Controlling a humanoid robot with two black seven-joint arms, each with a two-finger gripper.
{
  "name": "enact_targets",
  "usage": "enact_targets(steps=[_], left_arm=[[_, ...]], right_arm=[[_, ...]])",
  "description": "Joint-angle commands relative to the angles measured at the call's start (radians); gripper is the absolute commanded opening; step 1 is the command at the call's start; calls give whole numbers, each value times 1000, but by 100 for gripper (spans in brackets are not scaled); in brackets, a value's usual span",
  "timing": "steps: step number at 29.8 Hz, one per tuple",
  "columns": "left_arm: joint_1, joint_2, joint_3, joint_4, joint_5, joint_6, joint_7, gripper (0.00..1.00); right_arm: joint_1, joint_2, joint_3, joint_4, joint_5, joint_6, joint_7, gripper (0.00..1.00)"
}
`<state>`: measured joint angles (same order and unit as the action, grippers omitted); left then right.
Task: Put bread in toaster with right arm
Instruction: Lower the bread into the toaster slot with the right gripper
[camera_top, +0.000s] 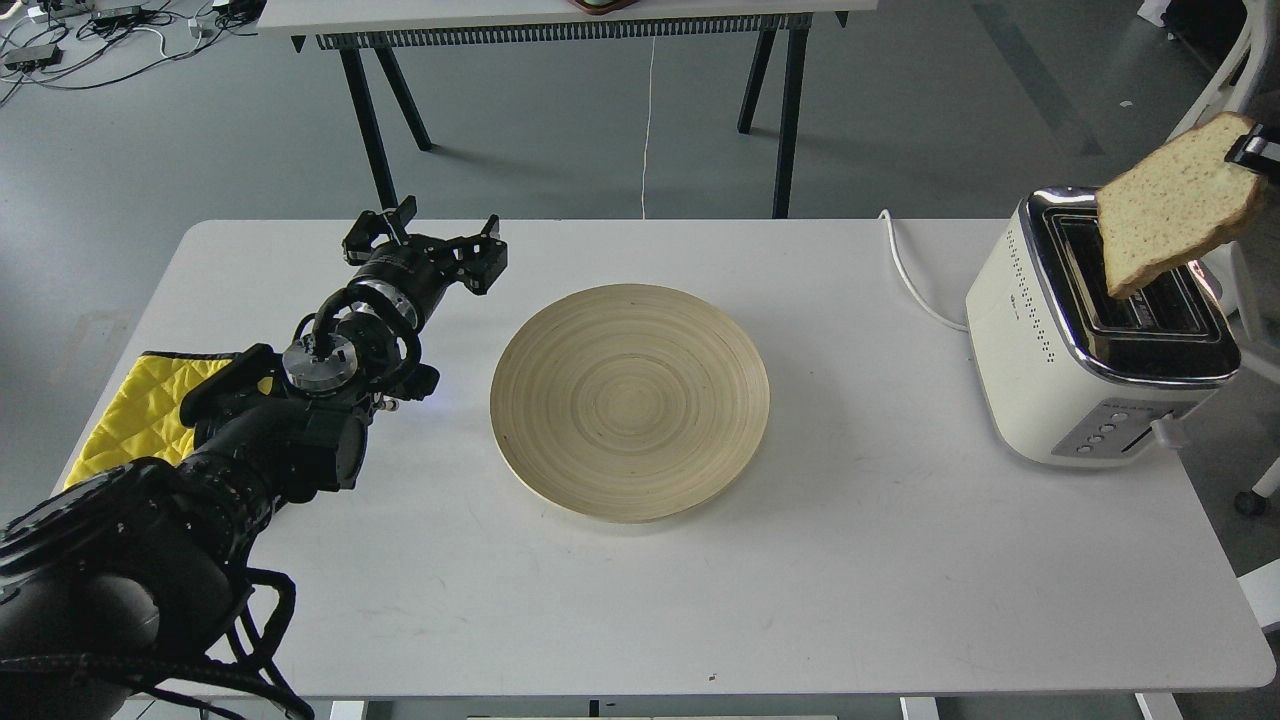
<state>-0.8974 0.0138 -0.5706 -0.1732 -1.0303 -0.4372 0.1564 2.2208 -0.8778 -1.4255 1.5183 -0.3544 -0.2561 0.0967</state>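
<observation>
The bread (1170, 212), a pale tan slice with brown crust, hangs tilted in the air over the toaster (1060, 370). Its lower corner points down at the black slots in the chrome top, just above them. My right gripper (1256, 150) shows only as a small black part at the right edge, shut on the bread's upper corner. My left gripper (432, 238) is open and empty, low over the table's left half, left of the plate.
A round wooden plate (630, 400) lies at the middle of the white table (850, 590). A yellow quilted cloth (140, 410) lies at the left edge under my left arm. The toaster's white cord (905, 275) runs off the back edge.
</observation>
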Motion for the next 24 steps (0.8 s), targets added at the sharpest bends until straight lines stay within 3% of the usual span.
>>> enact_targets(steps=[1,24], left_arm=[[0,0,0,0,-1,0,0,100],[0,0,0,0,-1,0,0,100]], right_arm=[[-15,9,0,0,0,2,-2,0],[-96,31,14,-3,2,2,5,0]])
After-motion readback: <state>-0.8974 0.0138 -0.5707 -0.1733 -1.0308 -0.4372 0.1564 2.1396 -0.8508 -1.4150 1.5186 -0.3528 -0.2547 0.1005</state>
